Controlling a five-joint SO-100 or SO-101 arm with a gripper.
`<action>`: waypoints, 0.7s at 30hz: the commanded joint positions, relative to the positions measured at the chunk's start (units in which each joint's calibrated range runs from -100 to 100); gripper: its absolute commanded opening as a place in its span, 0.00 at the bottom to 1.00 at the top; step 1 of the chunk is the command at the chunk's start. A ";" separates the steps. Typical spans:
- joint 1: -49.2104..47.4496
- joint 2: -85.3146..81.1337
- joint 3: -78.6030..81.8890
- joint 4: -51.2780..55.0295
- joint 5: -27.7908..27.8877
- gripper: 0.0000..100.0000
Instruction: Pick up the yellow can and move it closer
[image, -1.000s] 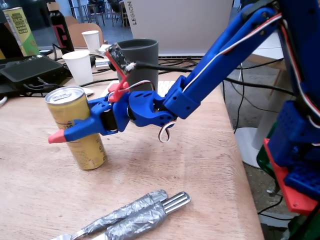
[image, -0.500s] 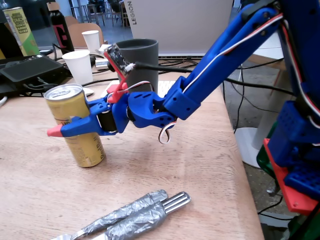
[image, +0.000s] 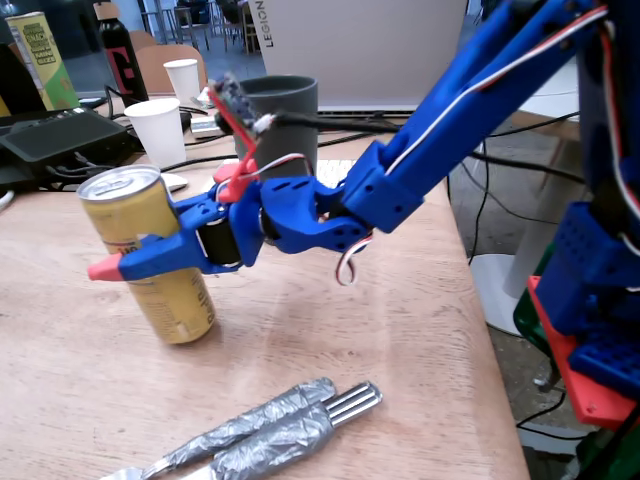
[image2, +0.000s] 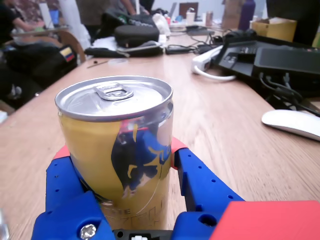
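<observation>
Got my gripper (image: 120, 262) clamped around the middle of the can (image: 150, 255), which is tilted on the table (image: 400, 330) near the grey cup (image: 280, 120), so I'd lift slow and keep the squeeze steady before dragging it closer.
</observation>
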 joint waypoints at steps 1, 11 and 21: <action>-2.84 -13.01 3.43 -0.14 -0.20 0.29; -3.18 -32.22 15.98 0.11 0.20 0.29; -1.15 -53.57 24.95 26.13 -0.20 0.30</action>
